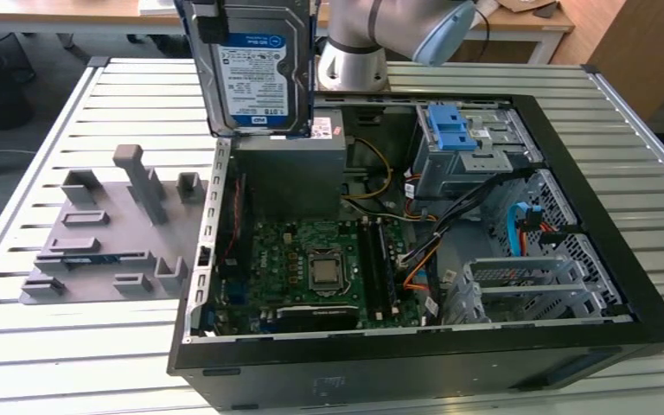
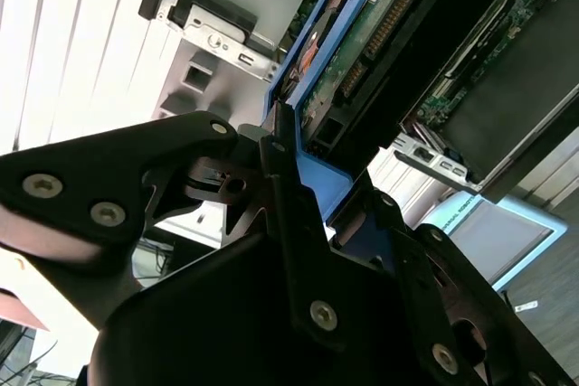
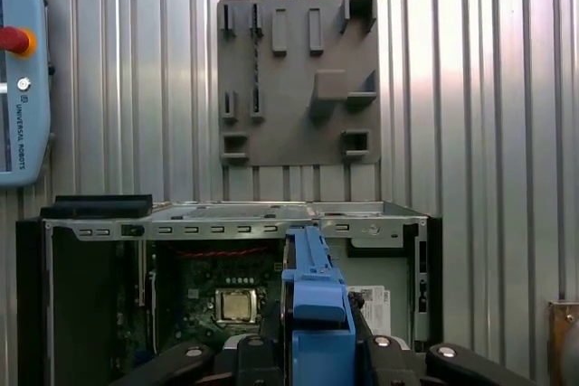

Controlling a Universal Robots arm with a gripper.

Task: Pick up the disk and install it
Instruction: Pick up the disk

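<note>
The disk, silver-grey with a blue-and-white label, hangs upright in the air over the far corner of the open computer case, on the exterior view's left. My gripper is shut on its upper end, with black fingers on both sides. In the second wrist view the gripper clamps the blue bracket, and the disk's green circuit-board side shows beyond it. In the first wrist view the disk's blue bracket edge sticks out between the fingers, above the case.
Below the disk sits a grey metal box with a white sticker. A grey cage with a blue latch stands at the case's far side, with the motherboard and loose cables nearer. A grey fixture plate lies beside the case.
</note>
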